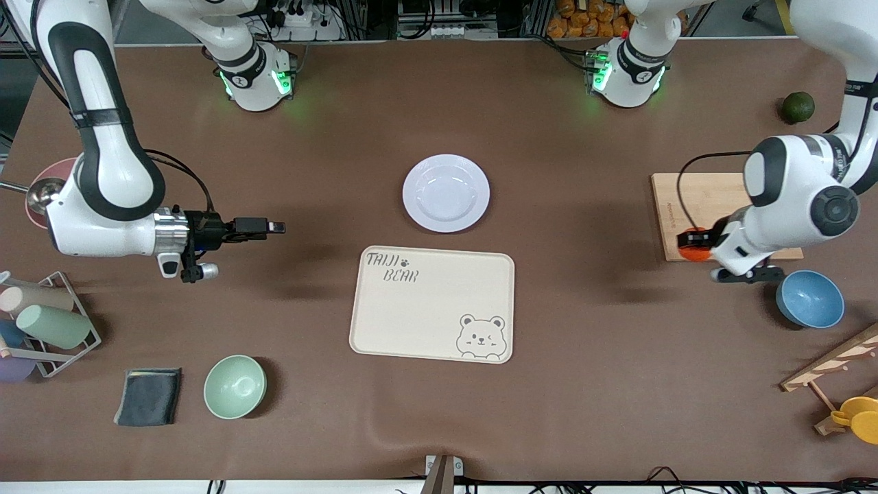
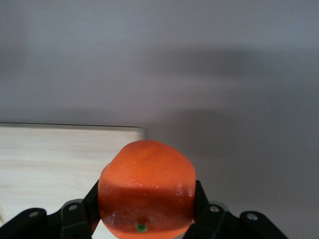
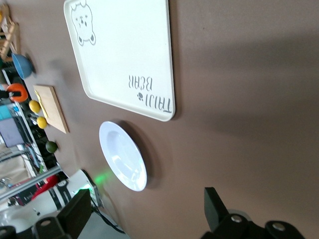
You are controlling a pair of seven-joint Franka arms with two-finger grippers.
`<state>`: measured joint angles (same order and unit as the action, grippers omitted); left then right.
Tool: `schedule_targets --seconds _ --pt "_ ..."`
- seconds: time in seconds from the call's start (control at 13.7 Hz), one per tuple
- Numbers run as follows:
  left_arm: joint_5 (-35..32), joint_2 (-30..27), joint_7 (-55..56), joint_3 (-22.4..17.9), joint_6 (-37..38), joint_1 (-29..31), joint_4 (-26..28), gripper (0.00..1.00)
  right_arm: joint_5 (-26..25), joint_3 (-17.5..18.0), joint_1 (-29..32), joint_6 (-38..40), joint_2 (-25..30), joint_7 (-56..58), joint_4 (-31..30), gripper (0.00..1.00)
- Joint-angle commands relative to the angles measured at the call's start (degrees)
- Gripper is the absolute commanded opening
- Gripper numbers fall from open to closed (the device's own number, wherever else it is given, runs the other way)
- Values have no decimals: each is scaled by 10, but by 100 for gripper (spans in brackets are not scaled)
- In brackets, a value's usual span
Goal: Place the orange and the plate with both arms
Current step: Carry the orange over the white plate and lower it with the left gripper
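Note:
The orange is red-orange and round. My left gripper is shut on it, just above the corner of the wooden cutting board. In the left wrist view the orange sits squeezed between the two black fingers. The pale lavender-white plate lies in the middle of the table, farther from the front camera than the bear tray. My right gripper is open and empty, up over bare table toward the right arm's end. The right wrist view shows the plate and its spread fingers.
The cream bear tray lies beside the plate, nearer the front camera. A blue bowl sits by the left gripper. A dark green fruit, a mint green bowl, a grey cloth and a cup rack lie around.

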<state>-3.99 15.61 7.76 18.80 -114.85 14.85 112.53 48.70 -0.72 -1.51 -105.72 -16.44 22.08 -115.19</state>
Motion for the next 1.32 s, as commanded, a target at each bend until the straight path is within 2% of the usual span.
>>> schedule_targets --seconds 0.0,0.15,0.29,0.51,0.8,1.02,1.24 --pt "41 48 80 61 46 -10 -76 0 26 0 -25 -36 12 10 -28 100" --pt "78 71 138 67 46 -57 -99 0 36 0 -38 -46 12 10 -35 100" --pt "85 83 215 67 39 -112 -113 0 46 0 -51 -49 12 10 -40 100" --pt "109 105 354 64 -9 -217 -115 0 86 0 -77 -91 16 22 -69 100" --pt "106 119 444 63 -31 -278 -111 0 140 0 -81 -100 9 103 -88 100" --pt "107 129 548 65 -37 -329 -102 0 144 0 -102 -120 8 105 -98 100" --pt "109 169 617 64 -102 -377 -104 0 194 0 -118 -136 4 150 -115 100"
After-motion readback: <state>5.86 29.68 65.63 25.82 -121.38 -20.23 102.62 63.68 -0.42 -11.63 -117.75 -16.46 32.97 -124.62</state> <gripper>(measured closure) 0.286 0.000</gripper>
